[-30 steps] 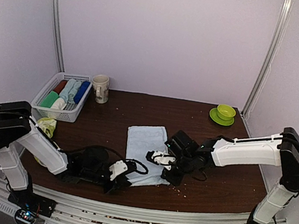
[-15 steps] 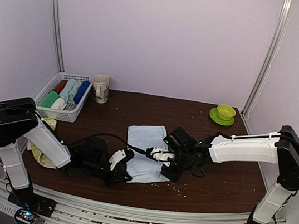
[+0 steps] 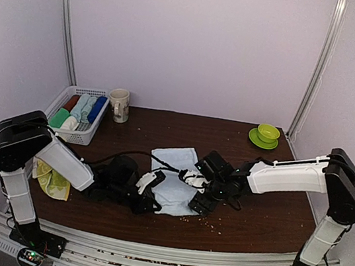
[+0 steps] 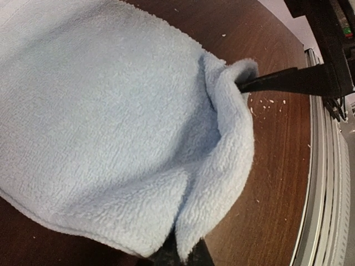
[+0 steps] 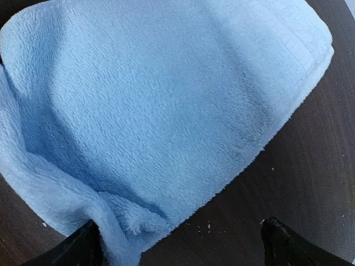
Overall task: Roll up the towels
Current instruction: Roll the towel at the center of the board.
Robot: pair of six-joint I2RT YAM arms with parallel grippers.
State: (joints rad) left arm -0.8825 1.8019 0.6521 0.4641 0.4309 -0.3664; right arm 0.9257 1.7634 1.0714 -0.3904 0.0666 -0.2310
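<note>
The left fingers [image 4: 178, 256] are pressed together on the near edge of the pale blue towel [image 3: 174, 166], and in the left wrist view the cloth pinches down into them at the bottom of the frame. The right fingers [image 5: 83, 244] stand wide apart. One tip lies against the towel's bunched near corner and the other sits over bare wood, off the cloth. From the left wrist camera, one dark right finger reaches the lip of a raised fold in the towel's edge.

The towel lies at the middle of the bench [image 3: 253, 211], between the two arms. Its far part is spread flat, and its near edge is lifted and curled over on itself where the fingers meet it. Pale crumbs dot the wood just beside that edge.

The yellow-green towel [image 3: 50, 177] lies crumpled at the left side of the bench, well apart from the fingers and close to the left arm's upper link. Behind it stands a white basket [image 3: 73, 136] holding several rolled cloths, with a mug [image 3: 119, 104] just beside it.
</note>
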